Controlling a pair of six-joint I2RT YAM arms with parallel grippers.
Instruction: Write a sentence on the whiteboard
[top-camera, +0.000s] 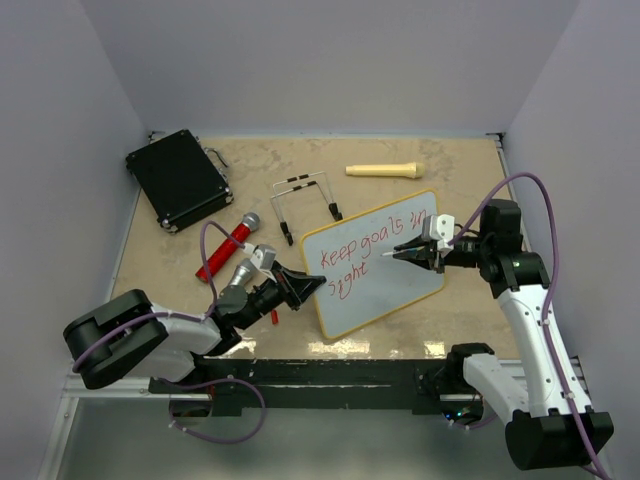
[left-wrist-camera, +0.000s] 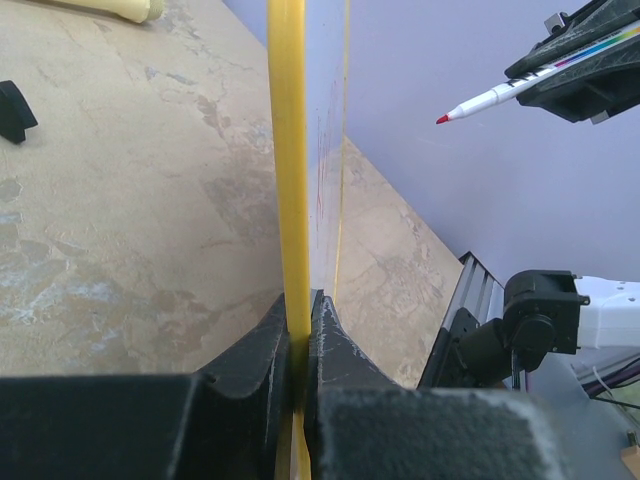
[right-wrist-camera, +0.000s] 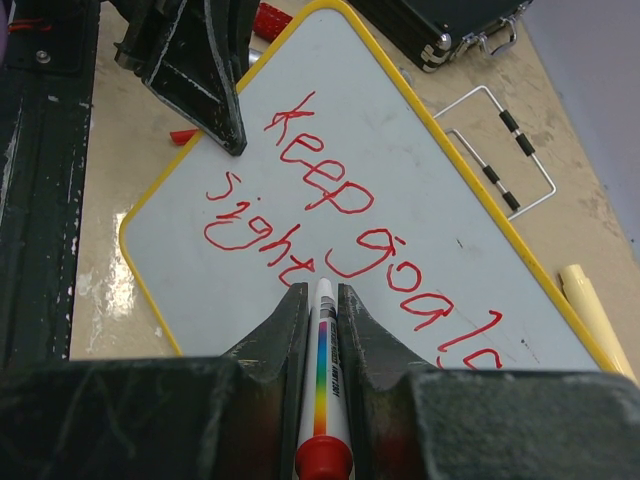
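The whiteboard (top-camera: 395, 275) with its yellow frame is held tilted above the middle of the table. The sentence (top-camera: 372, 238) on it reads "Keep goals in sight" in red, in two lines. My left gripper (top-camera: 305, 285) is shut on the board's left edge; the left wrist view shows the jaws clamped on the yellow frame (left-wrist-camera: 288, 150). My right gripper (top-camera: 412, 253) is shut on a red marker (right-wrist-camera: 325, 380). Its tip (left-wrist-camera: 441, 119) hovers off the board surface, just past the word "sight" (right-wrist-camera: 255, 235).
A black case (top-camera: 178, 178) lies at the back left. A red microphone (top-camera: 228, 247) lies beside my left arm. A wire stand (top-camera: 305, 200) and a cream handle (top-camera: 384, 170) lie behind the board. Walls close three sides.
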